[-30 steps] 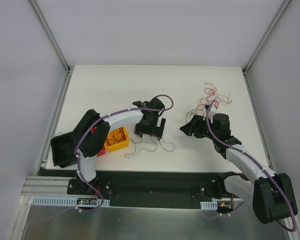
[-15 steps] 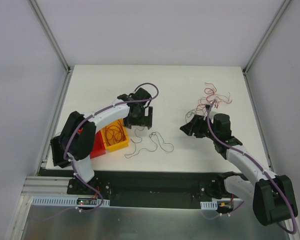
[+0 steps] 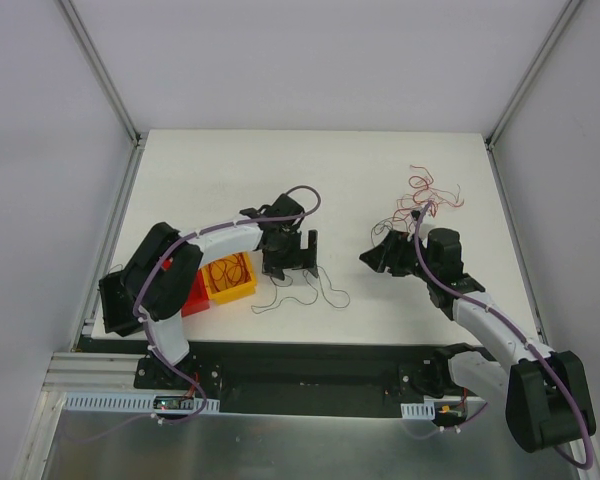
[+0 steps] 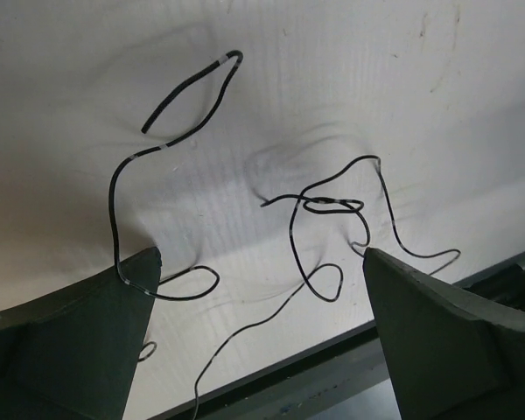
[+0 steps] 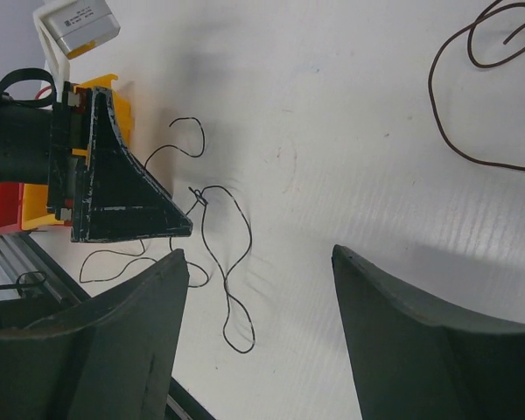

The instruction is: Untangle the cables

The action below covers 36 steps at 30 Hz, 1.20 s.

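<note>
Loose black cables [image 3: 302, 291] lie curled on the white table in front of my left gripper [image 3: 291, 264]. In the left wrist view the gripper [image 4: 261, 255] is open and empty, just above the black cables [image 4: 319, 206], which lie between and beyond its fingers. A tangle of red cables [image 3: 430, 196] lies at the far right, beyond my right gripper [image 3: 372, 250]. The right gripper [image 5: 258, 252] is open and empty above bare table. Its view shows the black cables [image 5: 217, 254], the left gripper's finger [image 5: 122, 194], and a dark cable loop [image 5: 462, 150] at the top right.
A yellow bin [image 3: 242, 289] holding red cables and a red bin [image 3: 194, 296] stand left of the left gripper. A black box [image 3: 118, 300] sits at the table's left front corner. The table's front edge and a metal rail run just below the black cables.
My left gripper drew back from the black cables, then came down toward them again. The black cables shifted slightly. The right arm has not moved.
</note>
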{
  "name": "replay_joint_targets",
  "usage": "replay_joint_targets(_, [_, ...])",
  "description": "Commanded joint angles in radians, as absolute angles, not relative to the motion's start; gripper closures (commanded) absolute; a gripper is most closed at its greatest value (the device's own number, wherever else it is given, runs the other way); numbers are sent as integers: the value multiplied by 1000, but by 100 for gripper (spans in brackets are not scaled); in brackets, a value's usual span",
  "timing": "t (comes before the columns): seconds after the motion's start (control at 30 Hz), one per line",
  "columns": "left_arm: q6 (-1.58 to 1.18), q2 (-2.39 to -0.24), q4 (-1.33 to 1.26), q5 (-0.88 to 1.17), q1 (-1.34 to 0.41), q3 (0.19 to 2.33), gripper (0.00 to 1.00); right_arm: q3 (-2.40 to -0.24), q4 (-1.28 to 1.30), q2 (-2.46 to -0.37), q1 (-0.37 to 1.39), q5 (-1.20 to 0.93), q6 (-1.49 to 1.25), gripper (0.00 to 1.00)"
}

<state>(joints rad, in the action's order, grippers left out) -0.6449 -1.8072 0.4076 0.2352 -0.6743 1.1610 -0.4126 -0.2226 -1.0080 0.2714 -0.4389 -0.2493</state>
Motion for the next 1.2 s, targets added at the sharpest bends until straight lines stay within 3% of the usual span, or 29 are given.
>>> replay_joint_targets(0.0, [-699, -1756, 249, 353, -672, 1106, 1, -408, -281, -1008, 267, -465, -253, 31])
replay_joint_targets(0.33, [-718, -1824, 264, 289, -718, 1152, 1, -403, -290, -1019, 265, -463, -255, 31])
replay_joint_targets(0.4, [-724, -1854, 310, 250, -733, 1183, 5, -403, -291, -1025, 267, -463, -256, 31])
replay_joint_targets(0.5, [-727, -1888, 359, 177, -764, 1222, 15, -405, -296, -1028, 267, -465, -259, 31])
replay_joint_targets(0.6, [-710, -1898, 403, 95, -791, 1250, 32, -405, -295, -1032, 265, -463, -258, 31])
replay_joint_targets(0.67, [-700, -1898, 419, 69, -796, 1259, 55, -405, -295, -1032, 265, -465, -256, 31])
replay_joint_targets(0.8, [-658, -1870, 443, 43, -795, 1276, 86, -407, -296, -1034, 267, -462, -255, 31])
replay_joint_targets(0.87, [-629, -1827, 445, 38, -796, 1279, 97, -405, -293, -1032, 265, -459, -253, 31])
replay_joint_targets(1.17, [-391, -1533, 541, -121, -720, 1319, 100, -405, -293, -1039, 265, -454, -253, 31])
